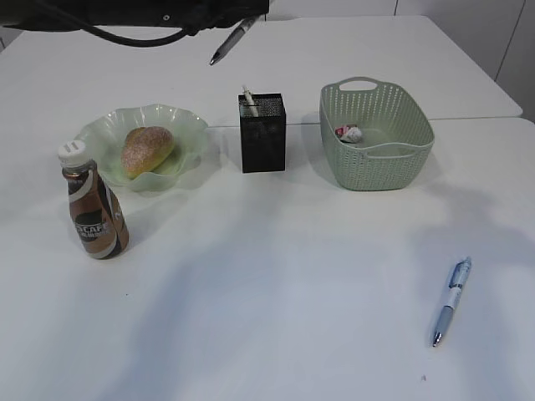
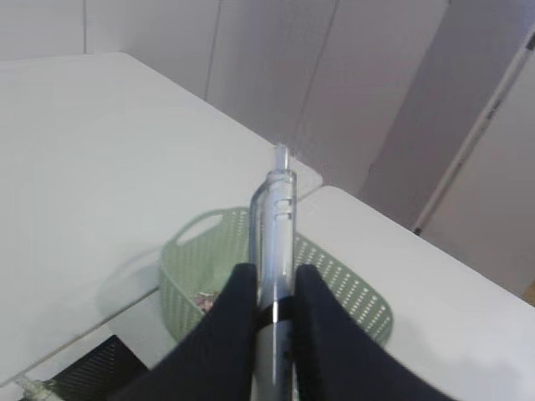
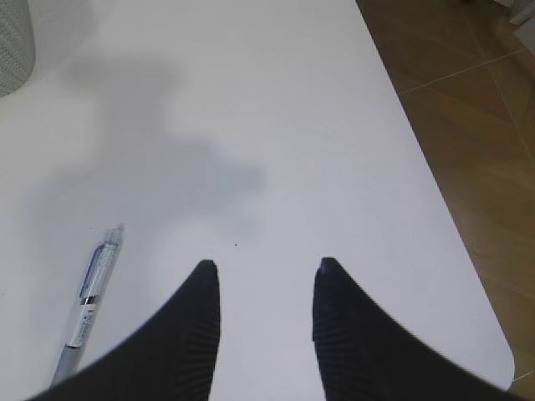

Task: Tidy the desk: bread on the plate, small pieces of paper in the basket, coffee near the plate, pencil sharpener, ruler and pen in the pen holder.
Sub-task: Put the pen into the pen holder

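Done: bread (image 1: pixel 147 150) on plate (image 1: pixel 191 127), coffee (image 1: pixel 93 210) beside it, paper (image 1: pixel 349 133) in basket (image 1: pixel 380 171).
Left gripper (image 2: pixel 274 291): holds a pen (image 2: pixel 275 251) above the pen holder (image 1: pixel 262 138) — not yet in.
Right gripper (image 3: pixel 263 284): wide, empty — second pen (image 1: pixel 450 302) waits on desk (image 1: pixel 267 292).

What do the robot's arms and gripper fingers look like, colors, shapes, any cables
Both grippers have matte black fingers. The right gripper shows two broad fingers tapering to blunt rounded tips, with smooth faces. The left gripper has the same smooth black tapered fingers. In the exterior view, the left arm is black, with a black cable looping beneath it.
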You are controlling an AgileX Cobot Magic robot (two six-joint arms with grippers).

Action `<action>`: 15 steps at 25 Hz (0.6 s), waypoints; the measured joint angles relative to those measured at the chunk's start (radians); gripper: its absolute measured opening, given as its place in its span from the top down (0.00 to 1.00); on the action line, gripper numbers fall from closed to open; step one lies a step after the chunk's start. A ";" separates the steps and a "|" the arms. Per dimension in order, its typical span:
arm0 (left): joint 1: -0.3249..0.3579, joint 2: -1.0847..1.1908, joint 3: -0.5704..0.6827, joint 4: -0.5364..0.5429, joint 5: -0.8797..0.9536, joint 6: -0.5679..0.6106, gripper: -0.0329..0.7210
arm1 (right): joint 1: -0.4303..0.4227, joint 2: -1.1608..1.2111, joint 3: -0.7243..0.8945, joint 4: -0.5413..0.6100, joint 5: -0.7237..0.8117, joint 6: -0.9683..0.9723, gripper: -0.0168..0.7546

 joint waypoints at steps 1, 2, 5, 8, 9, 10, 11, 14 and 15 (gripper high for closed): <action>0.000 0.002 0.000 -0.005 -0.021 0.002 0.88 | 0.000 0.000 0.000 0.000 0.000 0.000 0.57; 0.000 0.009 0.000 -0.004 -0.039 0.004 0.88 | 0.000 0.000 0.000 0.000 0.000 0.000 0.57; 0.000 0.026 0.000 -0.017 -0.079 0.004 0.88 | 0.000 0.000 0.000 0.001 0.000 0.000 0.57; 0.000 0.041 0.000 -0.053 -0.088 0.004 0.88 | 0.000 0.000 0.000 0.001 0.000 0.000 0.57; 0.000 0.043 0.000 -0.067 -0.090 0.004 0.88 | 0.000 0.000 0.000 0.001 0.000 0.000 0.57; 0.000 0.050 0.000 -0.082 -0.092 0.006 0.88 | 0.000 0.000 0.000 0.001 0.000 0.000 0.57; 0.000 0.058 0.000 -0.098 -0.092 0.008 0.88 | 0.000 0.000 0.000 0.001 0.000 0.000 0.57; 0.000 0.085 0.000 -0.121 -0.087 0.067 0.88 | 0.000 0.000 0.000 0.001 0.000 0.000 0.57; 0.000 0.096 0.000 -0.137 -0.073 0.107 0.88 | 0.000 0.000 0.000 0.001 0.000 0.000 0.57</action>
